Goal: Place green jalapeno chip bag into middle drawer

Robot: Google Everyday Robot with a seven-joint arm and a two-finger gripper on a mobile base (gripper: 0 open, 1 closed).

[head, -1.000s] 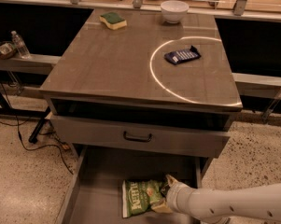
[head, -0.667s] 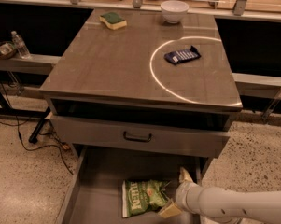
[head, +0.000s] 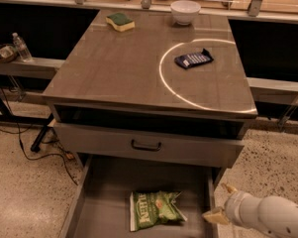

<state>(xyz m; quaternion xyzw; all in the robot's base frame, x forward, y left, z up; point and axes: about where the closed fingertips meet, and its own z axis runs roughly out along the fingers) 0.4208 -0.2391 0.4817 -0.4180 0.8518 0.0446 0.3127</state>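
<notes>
— Where is the green jalapeno chip bag (head: pixel 153 209) at this moment?

— Flat on the floor of the middle drawer (head: pixel 138 175), which stands pulled out beneath the bench (head: pixel 119 78); the bag sits toward the near end, a little right of the middle, white lettering up; nothing grips it or leans on it.

— And your fingers?

— My fingers (head: pixel 217 213) hang at the lower right, at the drawer's right wall; whether over it or just beyond it I cannot tell; they are near the bag's crumpled right end but apart from it; they are spread wide with only air between them, so I have hold of nothing.

— How far along does that put you?

— By my reckoning the main step is done; the bag is inside the drawer and rests on its own; I see no part of it hanging over a wall, though its near edge runs close to the bottom of the view, so I cannot vouch for that edge.

— What is left?

— Little, I judge; only drawing my arm clear without brushing the foil; the task says nothing of shutting the drawer, so I count that as outside it.

— What else is about?

— The drawer front (head: pixel 146 145) with its dark handle sits above the open drawer; on the bench top lie the sponge (head: pixel 120 21), the bowl (head: pixel 184 10) and the blue packet (head: pixel 194 58), all well apart from the bag.
</notes>
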